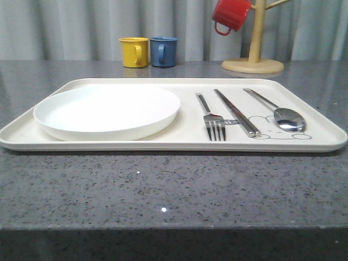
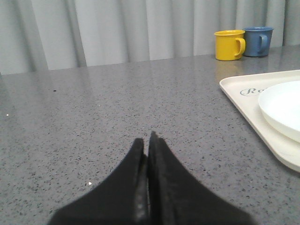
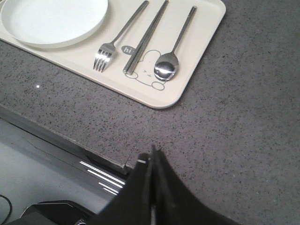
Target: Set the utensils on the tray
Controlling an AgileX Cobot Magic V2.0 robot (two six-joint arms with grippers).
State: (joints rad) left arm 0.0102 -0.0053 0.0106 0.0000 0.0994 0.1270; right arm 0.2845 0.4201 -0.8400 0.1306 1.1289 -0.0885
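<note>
Grippers closed, utensils laid on the tray
Left gripper (image 2: 148, 140) and right gripper (image 3: 151, 157) pinched empty; shiny fork (image 1: 211, 118), chopsticks (image 1: 236, 112), spoon (image 1: 277, 111) beside white plate (image 1: 107, 111) on cream tray (image 1: 174, 142)

Utensils (image 1: 237, 114) polished shiny metal; tray (image 1: 109, 145) smooth matt cream; table (image 1: 163, 190) speckled glossy stone.

Staged kitchen: granite counter (image 1: 163, 185), mug tree (image 1: 255, 38).

Grey speckled counter (image 1: 163, 185), cream tray (image 1: 174, 142), yellow mug (image 1: 134, 52), blue mug (image 1: 163, 51), wooden mug tree (image 1: 253, 64)
</note>
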